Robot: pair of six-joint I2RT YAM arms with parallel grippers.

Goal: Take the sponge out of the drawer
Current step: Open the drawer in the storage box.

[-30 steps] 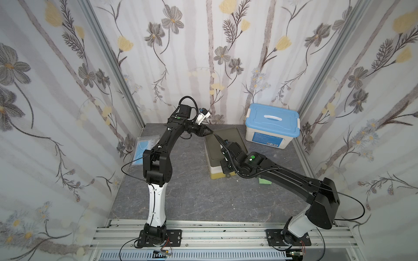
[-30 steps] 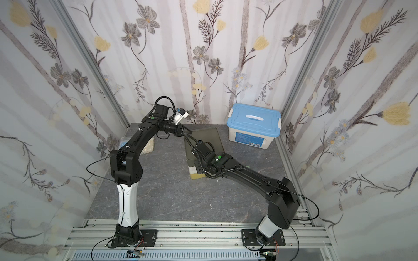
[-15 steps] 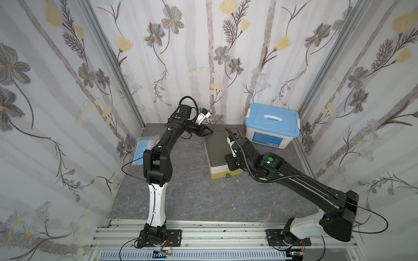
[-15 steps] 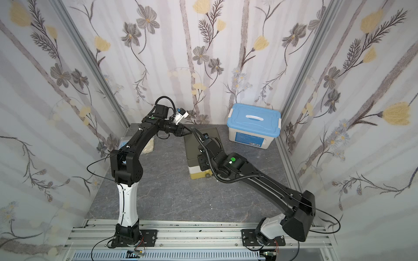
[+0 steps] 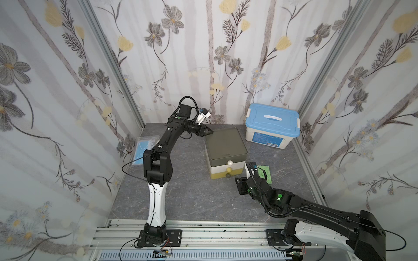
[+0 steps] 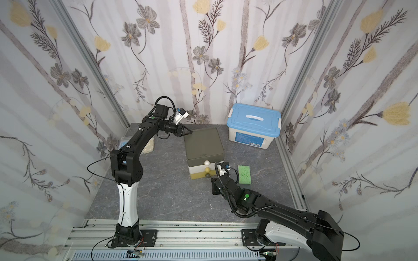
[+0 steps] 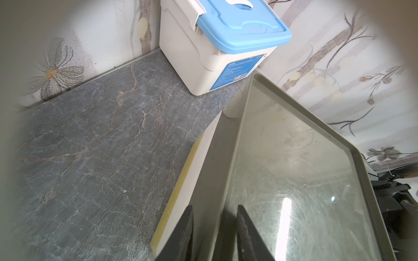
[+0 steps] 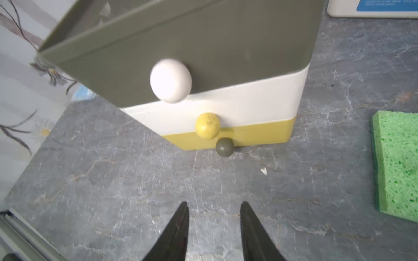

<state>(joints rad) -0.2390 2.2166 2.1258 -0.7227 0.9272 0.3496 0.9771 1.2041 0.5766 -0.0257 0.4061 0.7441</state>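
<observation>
Sponge [image 6: 244, 174] is lying on table [image 5: 192, 198] beside drawer unit [image 5: 226, 144]. Right claw [image 8: 213, 203] is backing off, now partly open, empty (drawers all shut), so task is looking done. Left claw [image 7: 214, 206] is partly open by the unit's top rim.

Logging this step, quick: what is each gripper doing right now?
Left gripper: open by the top rim of the drawer box.
Right gripper: open, holding nothing; the sponge lies apart from it.
</observation>
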